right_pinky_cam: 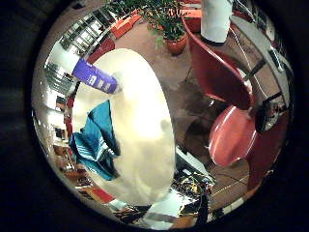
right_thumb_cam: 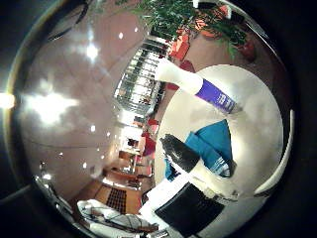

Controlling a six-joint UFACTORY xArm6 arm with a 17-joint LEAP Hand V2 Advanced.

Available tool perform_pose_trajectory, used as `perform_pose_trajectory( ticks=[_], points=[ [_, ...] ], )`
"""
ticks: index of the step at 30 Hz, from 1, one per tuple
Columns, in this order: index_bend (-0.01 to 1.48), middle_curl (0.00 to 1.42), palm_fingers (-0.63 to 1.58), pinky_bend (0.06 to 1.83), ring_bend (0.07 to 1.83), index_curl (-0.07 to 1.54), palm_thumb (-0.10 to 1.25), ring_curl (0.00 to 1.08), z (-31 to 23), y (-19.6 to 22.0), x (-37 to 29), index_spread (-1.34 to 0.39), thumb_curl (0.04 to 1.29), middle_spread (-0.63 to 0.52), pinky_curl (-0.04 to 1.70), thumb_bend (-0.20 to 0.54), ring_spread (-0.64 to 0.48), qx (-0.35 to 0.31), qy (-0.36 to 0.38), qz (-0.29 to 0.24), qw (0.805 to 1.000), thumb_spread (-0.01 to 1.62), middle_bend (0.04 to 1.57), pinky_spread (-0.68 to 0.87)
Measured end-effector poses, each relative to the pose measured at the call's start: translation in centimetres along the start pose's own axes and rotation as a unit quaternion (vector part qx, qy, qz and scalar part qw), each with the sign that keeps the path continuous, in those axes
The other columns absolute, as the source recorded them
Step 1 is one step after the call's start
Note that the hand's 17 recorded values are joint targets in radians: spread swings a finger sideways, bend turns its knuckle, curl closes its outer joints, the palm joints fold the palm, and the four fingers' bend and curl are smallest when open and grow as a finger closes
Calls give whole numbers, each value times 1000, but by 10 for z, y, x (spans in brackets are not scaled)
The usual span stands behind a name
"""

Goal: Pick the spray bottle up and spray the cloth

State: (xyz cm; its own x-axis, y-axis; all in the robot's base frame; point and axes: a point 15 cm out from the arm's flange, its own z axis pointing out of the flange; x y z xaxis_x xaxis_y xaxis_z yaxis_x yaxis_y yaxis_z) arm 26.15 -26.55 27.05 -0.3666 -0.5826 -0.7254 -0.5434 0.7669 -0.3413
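A white spray bottle (right_thumb_cam: 212,95) with a purple label stands on a round white table (right_pinky_cam: 145,145), near its edge. A crumpled teal cloth (right_pinky_cam: 99,140) with white stripes lies on the table beside the bottle, a short way from it. My hand (right_thumb_cam: 190,166) is above the table and clear of both. One white finger with a black tip reaches out fairly straight over the cloth's side of the table. Nothing is held.
Two red chairs (right_pinky_cam: 219,75) (right_pinky_cam: 231,137) stand on the floor beside the table. A potted plant (right_pinky_cam: 175,41) and a white pillar (right_pinky_cam: 216,19) are farther off. Shelving and red furniture line the room's far side.
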Motion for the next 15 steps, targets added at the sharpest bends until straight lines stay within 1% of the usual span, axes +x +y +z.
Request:
perform_pose_trajectory(
  ticks=[5,10,12,13,14,15],
  points=[
    [162,372,264,460,600,275,592,264,25,-14,-6,-134,300,96,328,-21,188,8,-29,2,1000,1084,351,375],
    [170,386,289,465,615,296,611,269,47,-16,-17,-146,305,55,312,-19,156,-2,-46,-1,999,1083,374,358],
    [175,404,387,454,670,300,625,282,53,-19,-21,-159,306,18,300,-17,100,0,-47,-4,999,1083,421,333],
    [175,418,455,462,718,303,634,292,56,-20,-24,-178,308,-21,293,-17,39,1,-50,-4,999,1082,452,288],
    [183,453,575,468,815,313,658,324,59,-21,-27,-211,312,-82,290,-13,-53,4,-53,-4,999,1084,519,202],
    [185,487,775,546,928,322,680,361,61,-22,-31,-252,316,-132,306,-9,-127,6,-59,-3,998,1085,585,86]
  ],
)
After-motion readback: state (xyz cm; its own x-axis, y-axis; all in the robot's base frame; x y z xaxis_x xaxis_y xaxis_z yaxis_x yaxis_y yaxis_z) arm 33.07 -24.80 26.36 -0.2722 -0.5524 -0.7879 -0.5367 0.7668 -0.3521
